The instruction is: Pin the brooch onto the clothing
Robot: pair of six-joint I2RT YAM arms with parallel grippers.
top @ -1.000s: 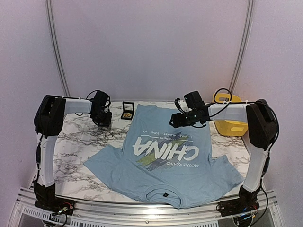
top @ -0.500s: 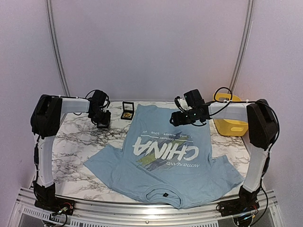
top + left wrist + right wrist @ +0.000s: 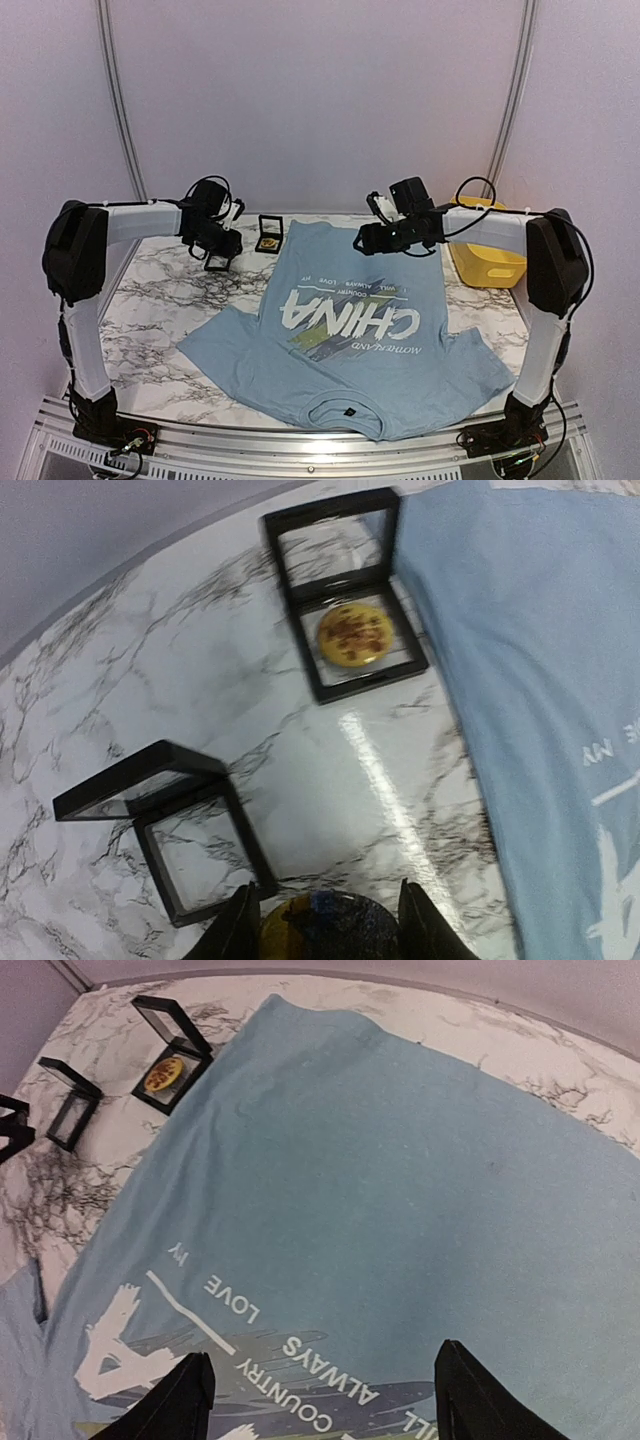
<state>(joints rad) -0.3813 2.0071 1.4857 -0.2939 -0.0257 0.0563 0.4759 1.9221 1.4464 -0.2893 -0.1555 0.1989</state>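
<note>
The light blue T-shirt [image 3: 345, 350] with white "CHINA" lettering lies flat on the marble table, collar towards the near edge. My left gripper [image 3: 326, 922] is shut on a round dark-blue and yellow brooch [image 3: 345, 928], held above the table just left of the shirt [image 3: 540, 660]. Below it stands an empty open black case [image 3: 165, 825]. A second open case [image 3: 350, 630] holds a round yellow-brown brooch [image 3: 352, 636]. My right gripper [image 3: 325, 1400] is open and empty, hovering over the shirt's hem half [image 3: 380, 1180]. In the top view the left gripper [image 3: 222, 248] is at the back left, the right gripper [image 3: 366, 240] over the shirt's far end.
A yellow bin [image 3: 488, 262] stands at the back right of the table. The two black cases [image 3: 70, 1110] [image 3: 170, 1050] sit beside the shirt's far left corner. Bare marble [image 3: 160, 300] shows left of the shirt. A flat wall backs the table.
My left gripper has lifted and swung right towards the shirt, uncovering the empty case beneath it. My right gripper has drawn a little farther back over the shirt.
</note>
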